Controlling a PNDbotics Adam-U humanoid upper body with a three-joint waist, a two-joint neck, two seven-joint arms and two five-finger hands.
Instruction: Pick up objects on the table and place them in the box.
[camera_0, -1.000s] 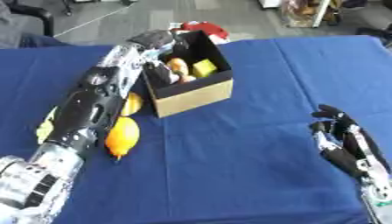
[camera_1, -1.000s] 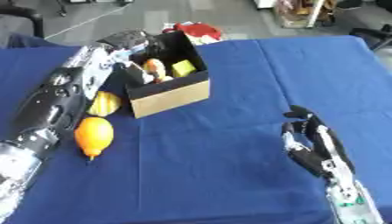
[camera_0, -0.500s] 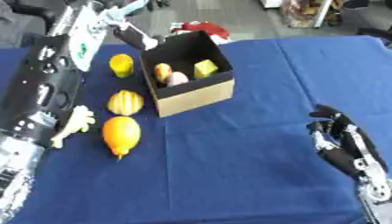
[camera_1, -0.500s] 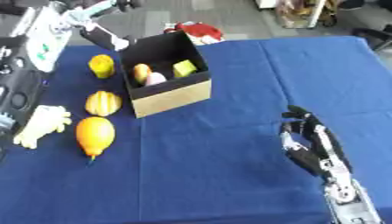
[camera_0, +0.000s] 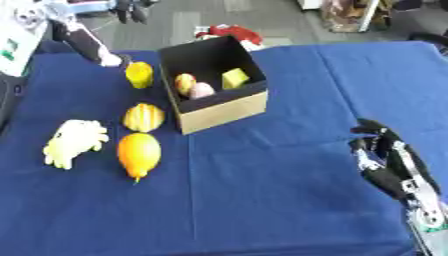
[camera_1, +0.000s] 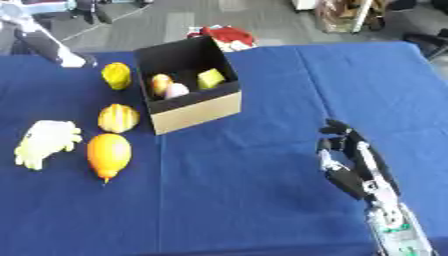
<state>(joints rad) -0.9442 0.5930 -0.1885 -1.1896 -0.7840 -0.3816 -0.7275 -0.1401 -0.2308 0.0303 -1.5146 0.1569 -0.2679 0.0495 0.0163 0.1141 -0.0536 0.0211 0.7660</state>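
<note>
A black cardboard box (camera_0: 224, 107) stands open at the middle back of the blue table. In it lie an orange-red fruit (camera_0: 184, 82), a pink egg-shaped thing (camera_0: 202, 90) and a yellow-green block (camera_0: 234, 78). Left of the box lie a yellow cup-shaped thing (camera_0: 138, 75), a striped yellow squash (camera_0: 143, 117), an orange fruit (camera_0: 139, 153) and a pale yellow bunch (camera_0: 73, 142). My left hand (camera_0: 85, 43) is raised at the upper left, above and left of the yellow thing, a straight finger pointing nearly level, holding nothing. At the lower right my right hand (camera_1: 352, 161) rests open, fingers up.
A red thing (camera_0: 230, 33) lies behind the box at the table's far edge. The blue cloth (camera_0: 262, 200) stretches bare in front of the box and between the box and my right hand.
My left arm has drawn back from over the box, up and to the left, uncovering the things beside the box. The right hand has stayed where it was.
</note>
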